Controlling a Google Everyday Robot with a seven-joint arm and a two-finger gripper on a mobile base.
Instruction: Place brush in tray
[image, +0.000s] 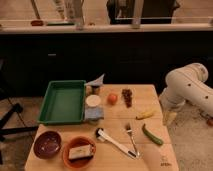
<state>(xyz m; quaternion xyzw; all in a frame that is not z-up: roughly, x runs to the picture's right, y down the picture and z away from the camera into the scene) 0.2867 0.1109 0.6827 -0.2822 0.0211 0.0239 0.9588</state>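
Wood table (150, 94), claw (169, 118) beside right edge

A light wooden table (150, 92) holds a round maroon bowl (47, 144) and a round orange bowl (78, 151) near left. A silver metal fork (131, 140) and a long green pepper (152, 135) lie near right. Farther back are a round orange fruit (112, 98), a dark grape cluster (127, 96) and a yellow banana (145, 114).

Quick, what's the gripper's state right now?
Gripper: jaws open, holding nothing, hanging beside the table; the brush lies on the table.

Arm (187, 85) bent at rt; pincer (170, 118) hangs down, spread, empty.
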